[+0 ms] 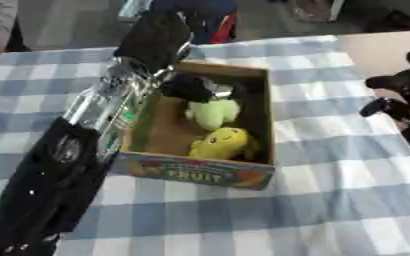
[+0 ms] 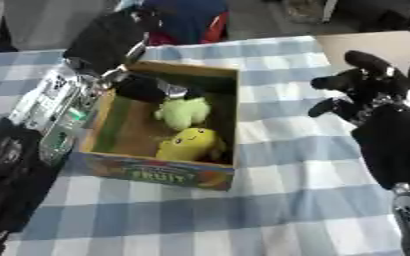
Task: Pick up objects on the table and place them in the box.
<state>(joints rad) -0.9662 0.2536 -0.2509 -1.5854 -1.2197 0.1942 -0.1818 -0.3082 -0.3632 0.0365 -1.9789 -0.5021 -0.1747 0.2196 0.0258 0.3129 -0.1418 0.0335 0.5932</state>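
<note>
The left hand (image 1: 191, 86) is above the cardboard fruit box (image 1: 147, 137), fingers over the pale green plush toy (image 1: 213, 112); whether they actually clasp it cannot be told. The right hand (image 2: 366, 95) hovers above the checkered tablecloth (image 2: 278, 200), fingers loosely bent, holding nothing. Two plush toys lie in the one box: the green one and a yellow one (image 1: 219, 143).

Head stereo pair — downward, near — both share box (image 1: 248, 80).
</note>
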